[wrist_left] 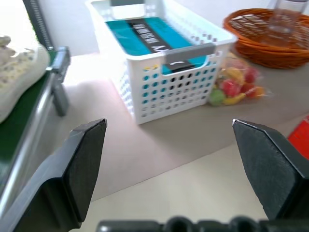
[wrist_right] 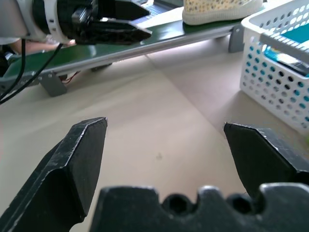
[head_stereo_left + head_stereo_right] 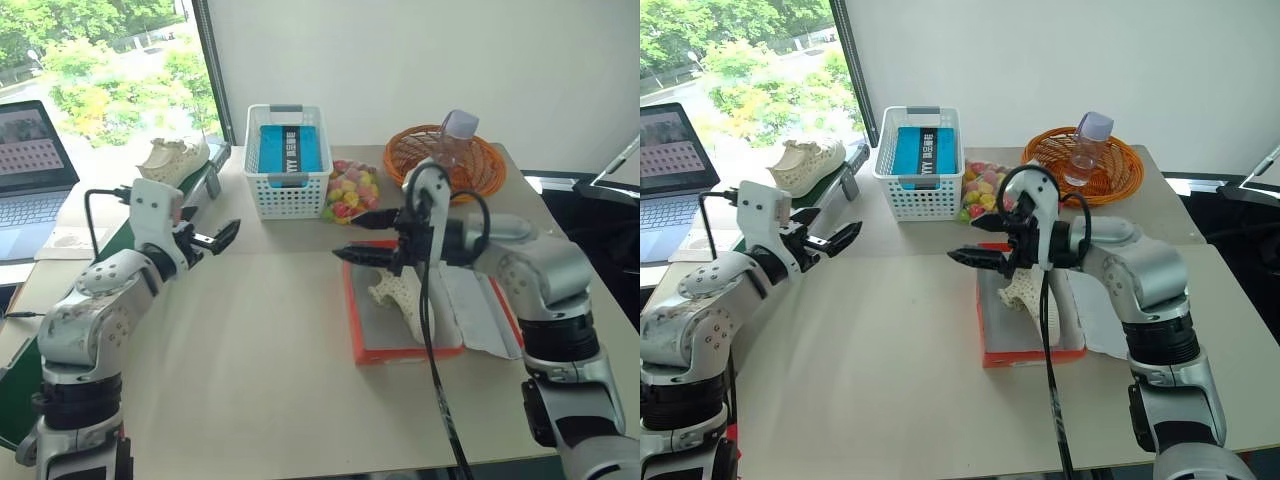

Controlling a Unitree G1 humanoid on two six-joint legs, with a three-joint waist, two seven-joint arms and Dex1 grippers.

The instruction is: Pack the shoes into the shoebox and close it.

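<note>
My left hand hovers wide open and empty over the tabletop, near the white basket. My right hand is also spread wide, holding nothing, above the red shoebox. One cream shoe lies inside the shoebox; the other shoe rests on the green rail at my left.
</note>
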